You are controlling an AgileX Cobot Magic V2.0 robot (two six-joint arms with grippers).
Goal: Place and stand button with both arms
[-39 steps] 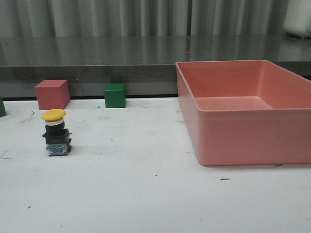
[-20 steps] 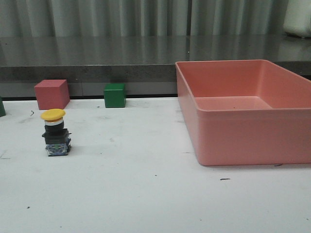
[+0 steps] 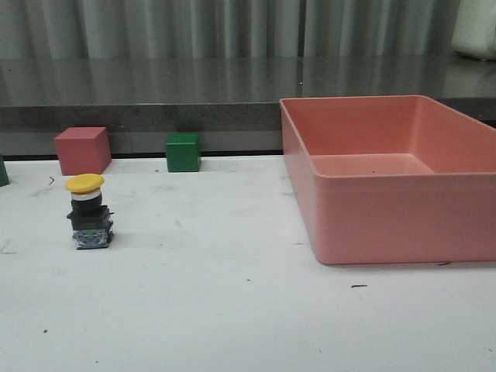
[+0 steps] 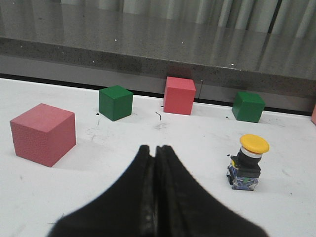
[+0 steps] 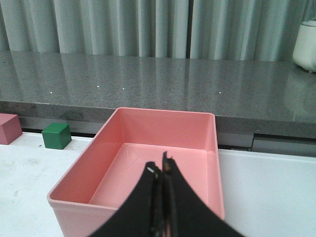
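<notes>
The small push-button with yellow mushroom cap, silver collar and black blocky base stands upright, cap up, on the white table, already placed, so the job now is judged to be leaving it alone. The left black claw gripper has fingers clenched together on nothing, with the button ahead of the fingertips and off to one side, well apart; any retreat should stay off that side. The right black claw gripper is also pressed closed and empty, hanging over the pink plastic bin, button nowhere near its fingers.
</notes>
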